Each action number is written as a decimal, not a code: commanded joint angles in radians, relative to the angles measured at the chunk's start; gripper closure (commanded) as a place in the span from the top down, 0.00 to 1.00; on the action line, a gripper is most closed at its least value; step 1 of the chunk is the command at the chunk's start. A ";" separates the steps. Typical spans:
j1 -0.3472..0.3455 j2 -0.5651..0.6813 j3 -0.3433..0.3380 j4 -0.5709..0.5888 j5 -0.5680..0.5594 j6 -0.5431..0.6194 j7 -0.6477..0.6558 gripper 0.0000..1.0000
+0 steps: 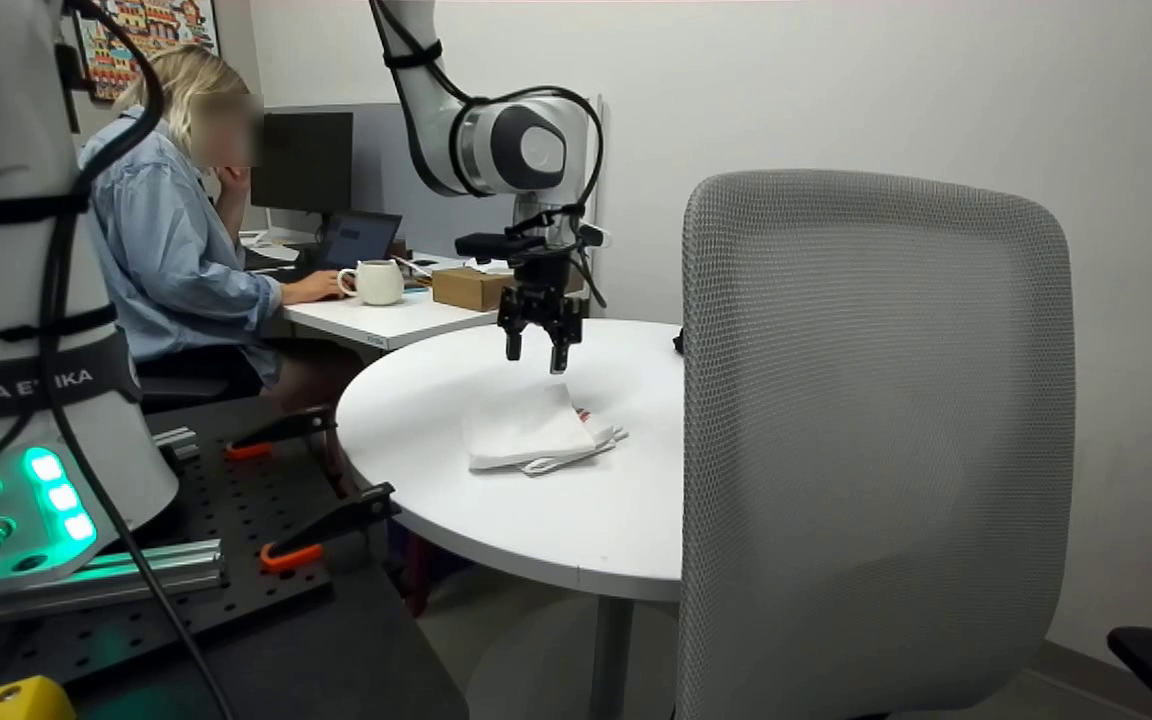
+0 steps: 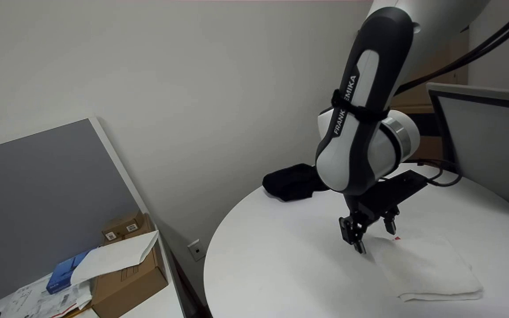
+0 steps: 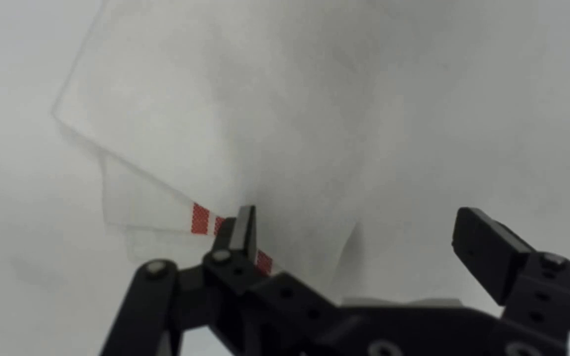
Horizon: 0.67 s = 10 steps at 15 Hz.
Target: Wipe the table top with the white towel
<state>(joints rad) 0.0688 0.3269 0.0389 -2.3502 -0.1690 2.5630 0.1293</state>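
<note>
The white towel (image 1: 536,430) lies folded on the round white table (image 1: 526,550). It also shows in an exterior view (image 2: 427,269) and in the wrist view (image 3: 166,113), where red stripes mark one edge. My gripper (image 1: 536,358) is open and empty above the towel's corner, apart from it. In an exterior view the fingertips (image 2: 376,240) are near the towel's far corner. In the wrist view the jaws (image 3: 356,222) are wide apart, with the left finger over the towel's red-striped edge and the right finger over bare table. The palm hides part of the towel's edge.
A grey mesh chair (image 1: 876,430) stands against the table and hides part of it. A black cloth-like item (image 2: 294,182) lies at the table's edge by the wall. A person (image 1: 176,220) sits at a desk with a mug (image 1: 378,283) and a cardboard box (image 1: 471,287).
</note>
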 commanded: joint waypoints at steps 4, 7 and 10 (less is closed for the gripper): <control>0.012 -0.008 -0.056 -0.057 -0.024 0.038 0.028 1.00; -0.002 0.000 -0.071 -0.077 -0.011 0.050 0.018 0.97; -0.009 0.014 -0.085 -0.101 -0.004 0.070 0.018 0.96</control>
<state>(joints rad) 0.0608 0.3347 -0.0319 -2.4191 -0.1749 2.5898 0.1360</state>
